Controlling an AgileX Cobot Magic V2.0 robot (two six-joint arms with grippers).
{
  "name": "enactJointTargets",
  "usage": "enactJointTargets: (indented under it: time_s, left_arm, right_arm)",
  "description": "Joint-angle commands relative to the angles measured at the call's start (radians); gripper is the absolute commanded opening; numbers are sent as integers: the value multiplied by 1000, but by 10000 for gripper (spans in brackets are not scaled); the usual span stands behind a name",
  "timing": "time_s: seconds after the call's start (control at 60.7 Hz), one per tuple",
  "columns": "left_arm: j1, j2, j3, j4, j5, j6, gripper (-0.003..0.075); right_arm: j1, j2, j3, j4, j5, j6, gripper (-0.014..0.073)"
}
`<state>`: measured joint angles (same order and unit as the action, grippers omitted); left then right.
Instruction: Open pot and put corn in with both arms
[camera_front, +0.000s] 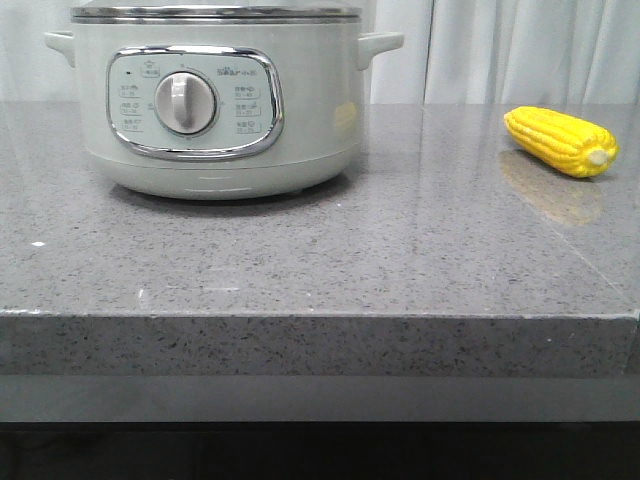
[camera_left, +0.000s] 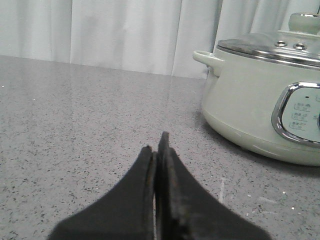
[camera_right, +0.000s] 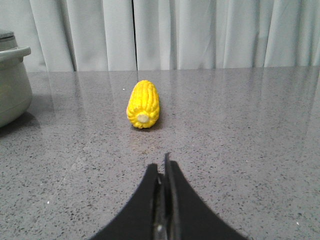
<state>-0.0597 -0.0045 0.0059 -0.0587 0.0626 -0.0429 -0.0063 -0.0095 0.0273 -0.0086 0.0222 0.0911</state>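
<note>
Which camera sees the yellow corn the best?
The right wrist view: the corn lies whole and centred, stub end facing the shut right gripper. The front view shows it small, far right, apart from the pot. The left wrist view misses it.

A speckled grey stone countertop (camera_front: 300, 260) (glossy, faintly reflective) stands before pleated white curtains (camera_right: 200, 32).
</note>
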Motion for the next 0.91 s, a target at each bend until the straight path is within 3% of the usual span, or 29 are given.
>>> enactJointTargets:
  time_s: [0.0, 0.889]
  left_arm:
    - [0, -18, 5, -7, -82, -7, -20]
    - [0, -18, 5, 27, -116, 1, -20]
  right_arm:
    - [-8, -25, 0, -3, -75, -6, -67]
    - [-8, -25, 0, -3, -90, -6, -67]
